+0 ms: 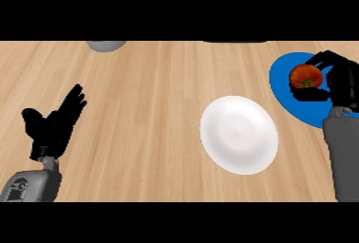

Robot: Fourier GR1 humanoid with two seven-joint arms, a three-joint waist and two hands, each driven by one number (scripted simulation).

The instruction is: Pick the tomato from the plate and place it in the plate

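Work surface: a light wooden counter top with lengthwise grain.

Container 1: a round blue plate at the right edge of the head view, partly hidden by the right hand. Contents: one round red tomato with a green stalk end facing the viewer. The tomato shows over the upper part of this plate. The view does not show whether the tomato rests on the plate or is raised off it.

Container 2: a round white plate near the middle of the counter, just beside the blue plate on its left. The two rims lie close; contact cannot be confirmed. Contents: nothing lies in it.

Right hand: black, over the blue plate. Its fingers curl above the tomato and its thumb passes below, so the hand grips the tomato. The grey right forearm comes in from the lower right.

Left hand: black, at the left of the view, well apart from both plates. Fingers straight and pointing up, holding nothing; the hand is resting.

Other item: a rounded grey object, cut off by the upper edge; type cannot be determined.
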